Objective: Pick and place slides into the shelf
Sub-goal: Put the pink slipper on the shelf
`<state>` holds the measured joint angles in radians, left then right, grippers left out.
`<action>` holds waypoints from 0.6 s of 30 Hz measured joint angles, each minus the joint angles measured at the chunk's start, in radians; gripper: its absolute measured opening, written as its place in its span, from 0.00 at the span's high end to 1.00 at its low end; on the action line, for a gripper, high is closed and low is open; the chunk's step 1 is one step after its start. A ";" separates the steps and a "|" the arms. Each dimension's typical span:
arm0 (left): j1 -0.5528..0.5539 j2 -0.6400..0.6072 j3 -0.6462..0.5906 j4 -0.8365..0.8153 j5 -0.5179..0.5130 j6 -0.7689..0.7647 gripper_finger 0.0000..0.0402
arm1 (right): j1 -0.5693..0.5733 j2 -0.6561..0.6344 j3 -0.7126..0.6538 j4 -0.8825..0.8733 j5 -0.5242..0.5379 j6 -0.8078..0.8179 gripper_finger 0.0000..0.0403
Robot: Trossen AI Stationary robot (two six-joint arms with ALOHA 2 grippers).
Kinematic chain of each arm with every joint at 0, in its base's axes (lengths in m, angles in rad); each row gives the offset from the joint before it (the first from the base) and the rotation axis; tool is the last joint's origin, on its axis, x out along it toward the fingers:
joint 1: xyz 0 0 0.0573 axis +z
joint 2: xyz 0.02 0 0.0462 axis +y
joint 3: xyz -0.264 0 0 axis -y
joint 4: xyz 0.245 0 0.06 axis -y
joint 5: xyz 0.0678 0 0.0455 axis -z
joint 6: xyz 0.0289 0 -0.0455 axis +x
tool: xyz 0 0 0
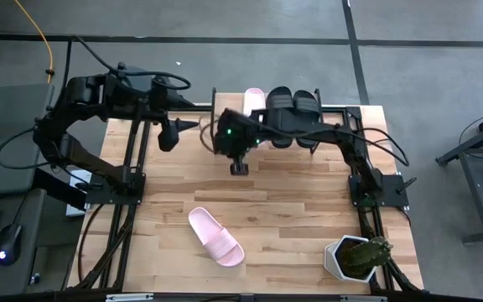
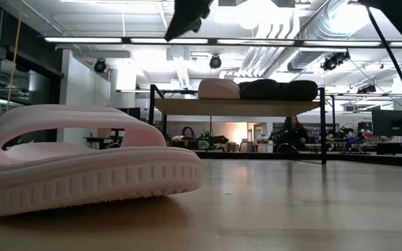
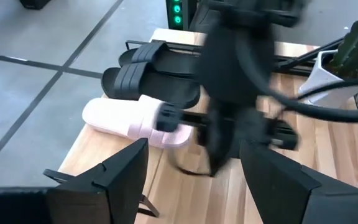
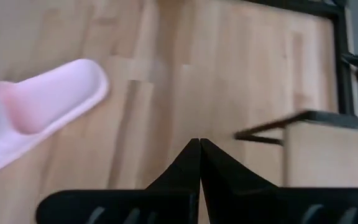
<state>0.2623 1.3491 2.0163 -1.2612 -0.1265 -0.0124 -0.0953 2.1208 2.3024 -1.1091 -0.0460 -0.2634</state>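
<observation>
I use the low wooden shelf with thin black legs [image 1: 342, 113] as my marker. Going left to right, my left gripper [image 1: 193, 126] hangs just left of the shelf, its jaws wide apart and holding nothing; I think it waits there out of the way. My right gripper [image 1: 241, 166] sits in front of the shelf, jaws pressed tight together, empty. On the shelf top rest one pale pink foam slide [image 1: 253, 101] and two matte black slides [image 1: 293, 102] side by side, already put away. The last pale pink slide [image 1: 215, 236] lies on the table well in front of the shelf, so it is next. I see no writing or brand anywhere.
</observation>
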 joint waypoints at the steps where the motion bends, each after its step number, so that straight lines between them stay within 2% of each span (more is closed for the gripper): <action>1: 0.000 -0.001 0.000 0.000 0.000 0.000 0.39 | 0.017 0.000 0.000 0.002 0.000 0.000 1.00; 9: -0.001 -0.001 0.000 0.002 0.001 -0.018 0.39 | 0.157 0.000 0.000 0.033 0.071 -0.007 1.00; 18: -0.001 -0.001 0.000 0.003 0.002 -0.032 0.39 | 0.248 0.000 0.000 0.039 0.100 -0.009 1.00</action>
<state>0.2615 1.3479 2.0163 -1.2583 -0.1247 -0.0446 0.1529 2.1208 2.3024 -1.0706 0.0540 -0.2722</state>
